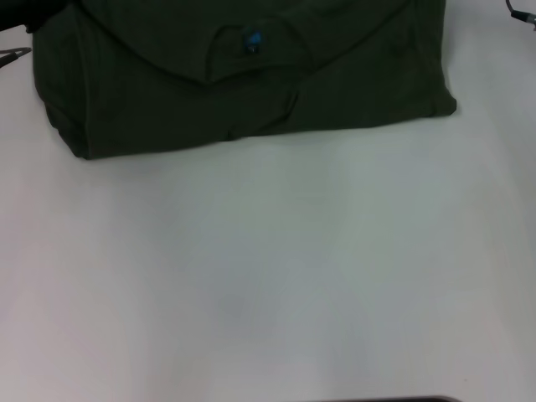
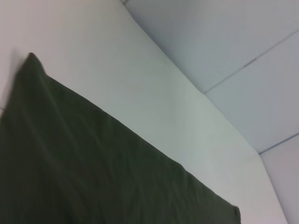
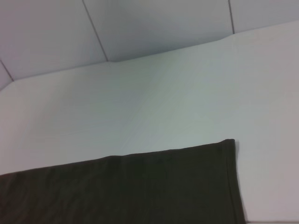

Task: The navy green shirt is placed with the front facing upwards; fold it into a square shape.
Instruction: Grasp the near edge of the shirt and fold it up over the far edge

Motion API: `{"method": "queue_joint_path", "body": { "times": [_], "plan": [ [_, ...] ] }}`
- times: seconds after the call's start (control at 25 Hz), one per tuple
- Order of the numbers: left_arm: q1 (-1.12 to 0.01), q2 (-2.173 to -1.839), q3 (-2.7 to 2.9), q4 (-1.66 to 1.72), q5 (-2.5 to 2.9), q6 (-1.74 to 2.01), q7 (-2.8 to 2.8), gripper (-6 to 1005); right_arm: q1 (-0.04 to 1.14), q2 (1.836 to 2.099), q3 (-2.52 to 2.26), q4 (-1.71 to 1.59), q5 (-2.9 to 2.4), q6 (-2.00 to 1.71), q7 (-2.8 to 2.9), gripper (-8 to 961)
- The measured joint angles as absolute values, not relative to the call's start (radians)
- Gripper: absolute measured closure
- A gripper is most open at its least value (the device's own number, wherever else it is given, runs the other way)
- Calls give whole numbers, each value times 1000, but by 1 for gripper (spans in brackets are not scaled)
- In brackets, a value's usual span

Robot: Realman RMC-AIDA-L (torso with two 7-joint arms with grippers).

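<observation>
The navy green shirt point(image 1: 251, 84) lies folded into a broad, roughly rectangular bundle at the far side of the white table. Its ribbed collar curves across the top layer, with a small blue neck label point(image 1: 252, 39) showing. No lettering is visible. Part of my left gripper point(image 1: 17, 55) shows at the far left, just beside the shirt's left edge. A sliver of my right gripper point(image 1: 521, 12) shows at the far right corner, apart from the cloth. The left wrist view shows a flat stretch of the shirt point(image 2: 93, 168), and the right wrist view shows a hemmed corner of the shirt point(image 3: 140, 186).
The white table point(image 1: 268, 268) spreads wide in front of the shirt. A dark strip point(image 1: 394, 399) sits at the near edge. Beyond the table's far edge, grey panelled walls point(image 3: 154, 23) show in both wrist views.
</observation>
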State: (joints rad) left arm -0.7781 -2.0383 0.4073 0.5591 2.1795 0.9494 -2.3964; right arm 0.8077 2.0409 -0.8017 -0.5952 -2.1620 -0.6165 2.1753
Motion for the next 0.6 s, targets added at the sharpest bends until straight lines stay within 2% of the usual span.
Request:
{"method": "queue_joint_path", "body": {
  "times": [0.24,0.48,0.6],
  "plan": [
    [-772,-2042,404,555,2162,930,-2402,858,817,2030,-817,-594,-2164,-611,2166,850],
    [-767,-2043,405,552,2149,928,-2405,855,832,2021,-846,-591,-2166,-611,2167,637],
    [-758,-2043,405,551,2149,921,-2407,854,835,2021,-849,-591,-2166,-612,2167,599]
  ]
}}
